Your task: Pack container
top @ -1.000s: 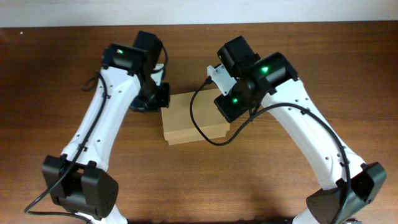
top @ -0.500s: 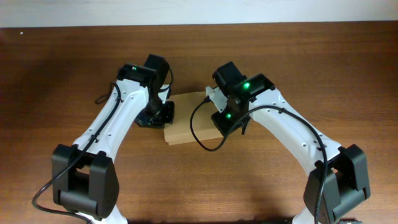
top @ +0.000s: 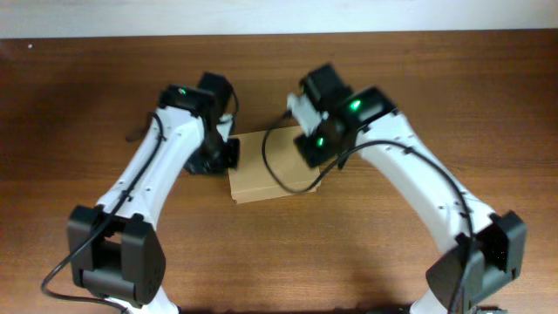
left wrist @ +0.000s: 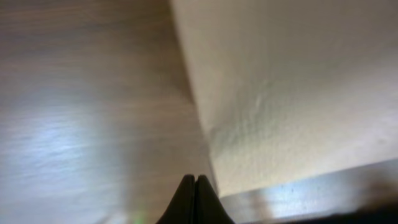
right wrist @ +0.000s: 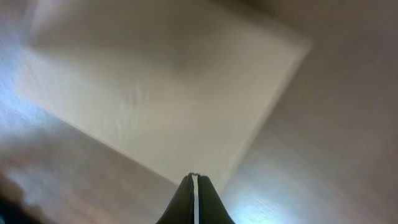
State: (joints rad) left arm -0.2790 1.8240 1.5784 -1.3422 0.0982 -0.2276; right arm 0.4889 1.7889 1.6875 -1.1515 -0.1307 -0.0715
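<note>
The container (top: 266, 166) is a plain tan cardboard box lying flat on the wooden table, its lid down. My left gripper (top: 225, 155) is at the box's left edge; in the left wrist view the box (left wrist: 292, 87) fills the upper right and my left gripper (left wrist: 196, 178) is shut and empty at its lower left corner. My right gripper (top: 316, 164) is over the box's right end; in the right wrist view the box (right wrist: 161, 87) lies ahead and my right gripper (right wrist: 194, 177) is shut and empty at its near edge.
The brown wooden table (top: 488, 105) stretches all round the box. Black cables run along both arms, one looping over the box (top: 272, 170). A pale strip (top: 279, 17) lies beyond the table's far edge.
The right arm has shifted slightly down over the box's right end. The left arm has moved a little toward the box's left edge. The box stays in place.
</note>
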